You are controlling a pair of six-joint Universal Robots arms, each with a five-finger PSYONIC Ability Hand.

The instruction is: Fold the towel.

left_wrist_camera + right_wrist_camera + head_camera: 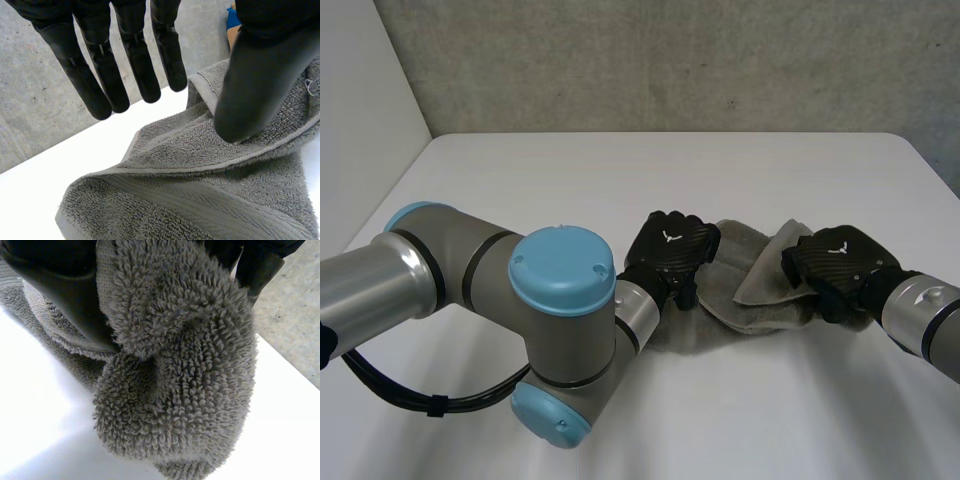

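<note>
The left arm [560, 300] is standing to the left of the towel [750, 285]. The left hand [670, 248] is resting at the towel's left end, released. Its fingers [100, 75] are pointing straight out past the towel's edge, and its thumb [255, 85] is lying on top of a hemmed fold without pinching it.

The grey towel is lying crumpled on the white table [620, 170], spanning the gap between the two hands, with one flap turned up near its right end.

The right hand [838, 262] is sitting at the towel's right end and is grasping it. A thick bunch of terry is being clamped between the thumb [65, 285] and the fingers, hanging down from the grip toward the table.
</note>
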